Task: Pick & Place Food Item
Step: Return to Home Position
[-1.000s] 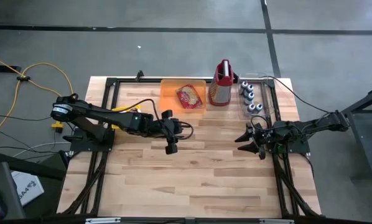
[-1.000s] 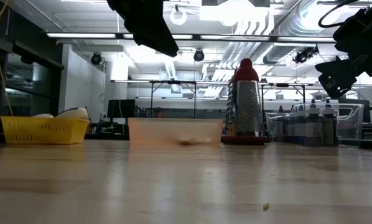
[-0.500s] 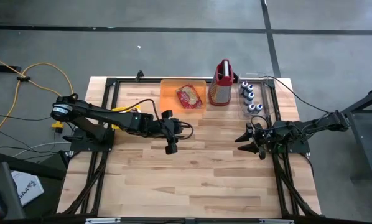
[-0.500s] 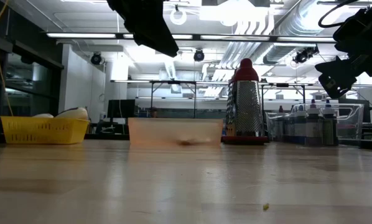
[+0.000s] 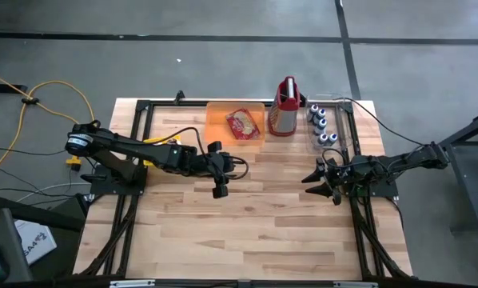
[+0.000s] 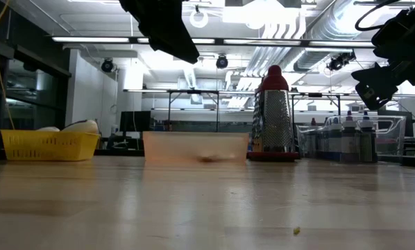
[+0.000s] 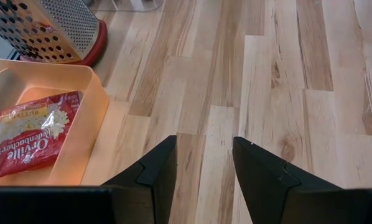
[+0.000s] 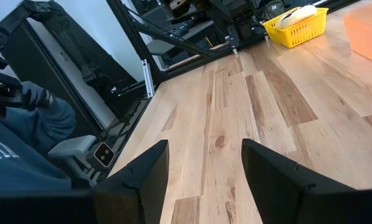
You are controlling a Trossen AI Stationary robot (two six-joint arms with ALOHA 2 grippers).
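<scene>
A red popcorn packet (image 5: 243, 124) lies flat inside a shallow orange bin (image 5: 213, 128) at the table's far middle; the left wrist view shows the packet (image 7: 30, 134) in the bin (image 7: 89, 124). My left gripper (image 5: 221, 178) hovers open over bare wood, just nearer than the bin, with nothing between its fingers (image 7: 158, 168). My right gripper (image 5: 320, 184) waits open near the table's right edge, also holding nothing.
A metal grater with a red top (image 5: 284, 108) stands right of the bin, and several bottles sit in a clear tray (image 5: 322, 126) beyond it. A yellow basket (image 6: 48, 144) sits at the left. A seated person's sleeve (image 8: 24, 124) shows beyond the table.
</scene>
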